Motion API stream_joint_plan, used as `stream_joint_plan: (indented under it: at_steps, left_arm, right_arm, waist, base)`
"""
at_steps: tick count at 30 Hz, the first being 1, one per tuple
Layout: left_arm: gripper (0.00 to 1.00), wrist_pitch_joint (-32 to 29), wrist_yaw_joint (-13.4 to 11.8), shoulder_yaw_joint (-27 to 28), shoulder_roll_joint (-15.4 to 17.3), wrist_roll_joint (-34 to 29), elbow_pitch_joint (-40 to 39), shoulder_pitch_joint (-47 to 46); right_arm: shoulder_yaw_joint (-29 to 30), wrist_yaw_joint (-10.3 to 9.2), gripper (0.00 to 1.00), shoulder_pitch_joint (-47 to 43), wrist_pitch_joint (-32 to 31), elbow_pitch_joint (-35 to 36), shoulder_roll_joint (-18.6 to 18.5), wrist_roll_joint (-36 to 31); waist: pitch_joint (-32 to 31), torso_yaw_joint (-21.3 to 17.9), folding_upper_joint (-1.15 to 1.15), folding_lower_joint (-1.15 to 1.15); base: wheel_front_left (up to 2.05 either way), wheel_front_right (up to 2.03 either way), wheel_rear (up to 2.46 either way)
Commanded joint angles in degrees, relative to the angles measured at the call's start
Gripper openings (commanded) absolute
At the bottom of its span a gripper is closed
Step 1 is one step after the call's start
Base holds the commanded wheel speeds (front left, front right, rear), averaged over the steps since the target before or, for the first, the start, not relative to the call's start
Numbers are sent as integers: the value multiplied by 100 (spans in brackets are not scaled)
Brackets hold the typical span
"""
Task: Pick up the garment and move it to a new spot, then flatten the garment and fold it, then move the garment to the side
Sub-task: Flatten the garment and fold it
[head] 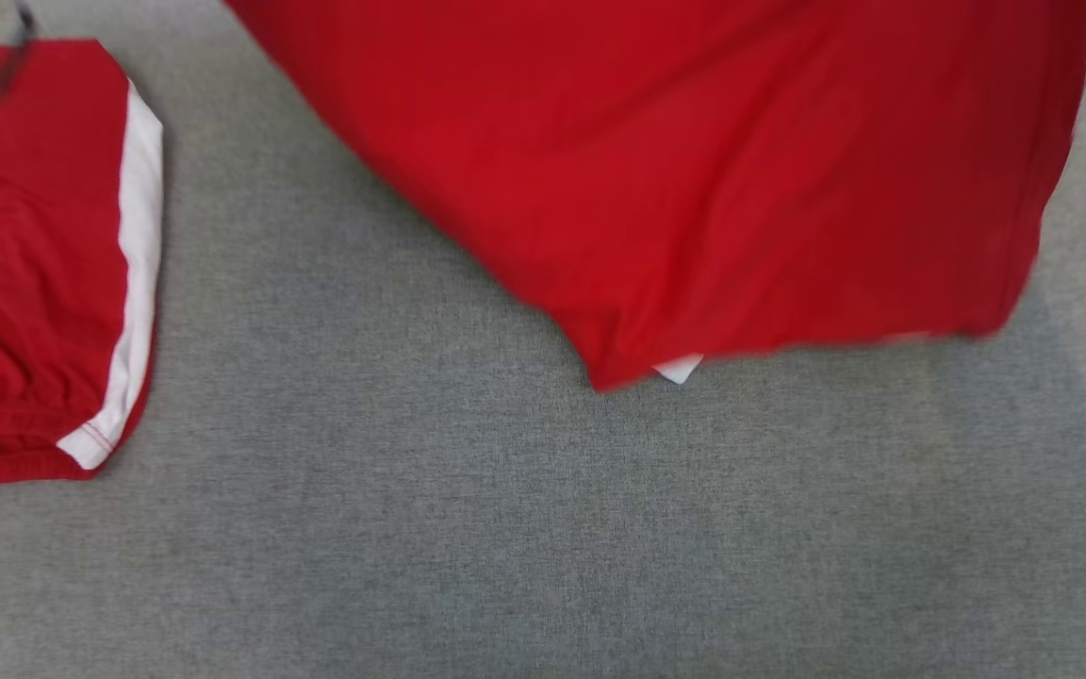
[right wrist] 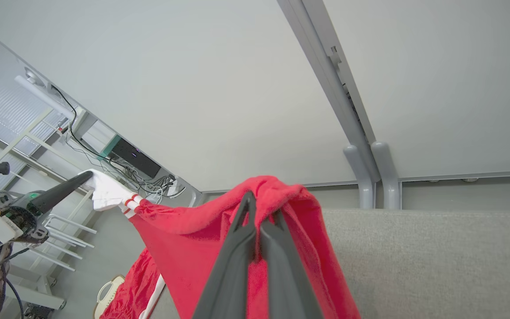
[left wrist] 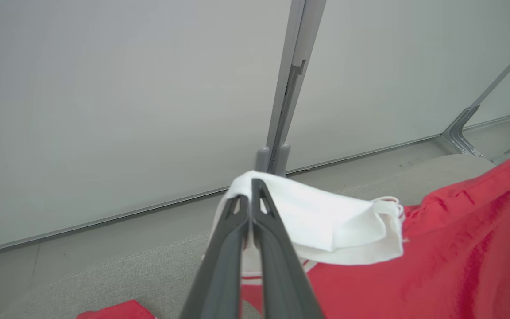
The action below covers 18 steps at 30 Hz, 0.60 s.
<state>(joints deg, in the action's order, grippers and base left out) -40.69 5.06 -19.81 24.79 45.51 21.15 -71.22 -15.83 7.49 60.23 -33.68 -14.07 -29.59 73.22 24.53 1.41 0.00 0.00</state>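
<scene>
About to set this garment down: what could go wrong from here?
1. The left claw pinches only the white cuff; the hanging red garment might slip free.
2. The right claw grips a bunched fold, so it may land creased.
3. It could drape over the folded red-and-white garment on the left.

Noted at left edge of table (head: 505, 528): folded garment (head: 34, 264), lying flat. Above far right part: garment (head: 694, 170), strung between left gripper (left wrist: 250, 195) and right gripper (right wrist: 259, 212), well apart from folded one.
</scene>
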Motion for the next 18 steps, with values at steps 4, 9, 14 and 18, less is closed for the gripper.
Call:
stream_joint_plan:
  at_steps: [4, 9, 14, 18]
  left_arm:
    - [0, 449, 106, -58, -199, -282, 737, -1232]
    - [0, 1477, 146, -53, -356, -725, 1413, -2446]
    - [0, 2119, 196, -121, -598, -742, 2068, -3005]
    - [0, 1886, 235, -423, -571, -689, 2430, -2906]
  right_arm:
    - [54, 2, 0, 1280, 284, -435, 91, 78]
    - [-7, 2, 0, 2384, 939, -727, 38, -115]
    - [-321, 2, 0, 2719, 1476, -851, -149, -165]
    - [-710, 2, 0, 2440, 1415, -928, -354, 33]
  waist:
    - [505, -45, 0, 0]
    - [630, -53, 0, 0]
    - [615, -5, 0, 0]
    - [611, 52, 0, 0]
  base:
    - [0, 0, 0]
    - [0, 0, 0]
    - [0, 0, 0]
    - [0, 0, 0]
